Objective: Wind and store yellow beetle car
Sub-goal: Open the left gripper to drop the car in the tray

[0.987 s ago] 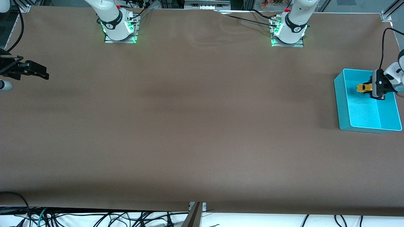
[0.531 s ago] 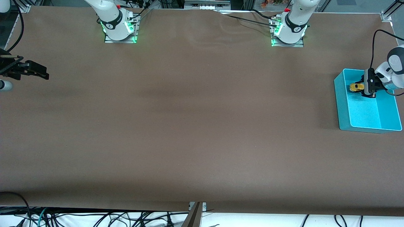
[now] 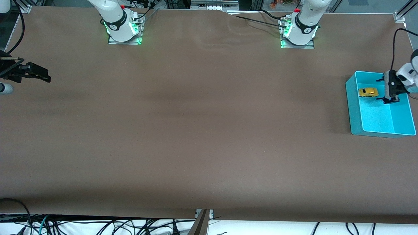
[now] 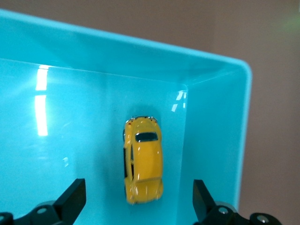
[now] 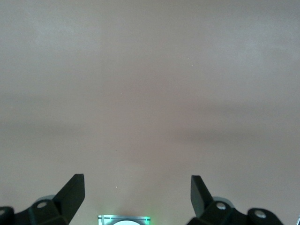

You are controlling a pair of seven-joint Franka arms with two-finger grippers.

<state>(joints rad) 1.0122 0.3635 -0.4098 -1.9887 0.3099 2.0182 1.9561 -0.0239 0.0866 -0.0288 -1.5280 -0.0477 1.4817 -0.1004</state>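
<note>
The yellow beetle car (image 3: pixel 368 92) (image 4: pixel 143 166) lies on its wheels on the floor of a teal bin (image 3: pixel 351 107) (image 4: pixel 215 122), close to one corner. My left gripper (image 3: pixel 384 90) (image 4: pixel 139 201) hangs open inside the bin beside the car. Its fingers (image 4: pixel 72 199) stand wide apart and do not touch the car. My right gripper (image 3: pixel 44 76) (image 5: pixel 137 194) waits open over bare table at the right arm's end, with nothing between its fingers.
The teal bin stands at the left arm's end of the brown table (image 3: pixel 209 130). Both arm bases (image 3: pixel 124 31) (image 3: pixel 297 34) sit along the table edge farthest from the front camera. Cables (image 3: pixel 98 227) lie below the nearest edge.
My left gripper has opened and let go of the yellow car, which now rests on the bin floor. The gripper has drawn back from it. The right arm has not moved.
</note>
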